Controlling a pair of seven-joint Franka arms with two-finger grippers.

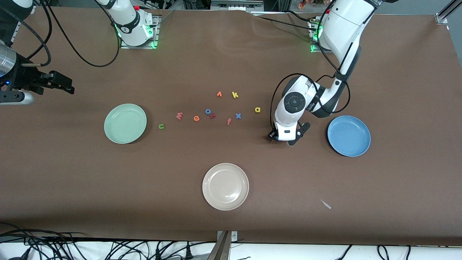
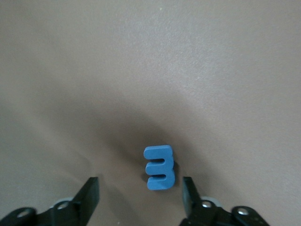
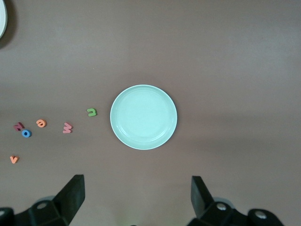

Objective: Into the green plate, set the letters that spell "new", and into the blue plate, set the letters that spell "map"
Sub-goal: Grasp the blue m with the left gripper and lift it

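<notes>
Blue m [image 2: 160, 167]: tiny foam letter, flat on the brown desk [image 1: 231, 216], sitting between the fingers [image 2: 89, 193] of the left end effector [image 1: 285, 139]. The jaws stand well apart on either side of it, not touching, nothing held. In the front view the arm's own wrist hides the letter; the spot lies between the yellow a [image 1: 257, 109] and the blue plate [image 1: 348, 135], nearer the camera than the a.

Handling, as I judge it: foam, so nearly weightless, soft, slightly squashy, not fragile. Thin and low on the desk, so the fingertips need to come right down to the surface and pinch across its narrow width. Too hard a squeeze could buckle it or flip it out.

Green n [image 1: 161, 126], pinkish w [image 1: 179, 116] and orange e [image 1: 196, 118] lie in a loose row just beside the green plate [image 1: 125, 123], on the side away from the right arm's end.

Right end effector [image 1: 54, 85] waits, wide open and empty, above that end of the desk.
</notes>
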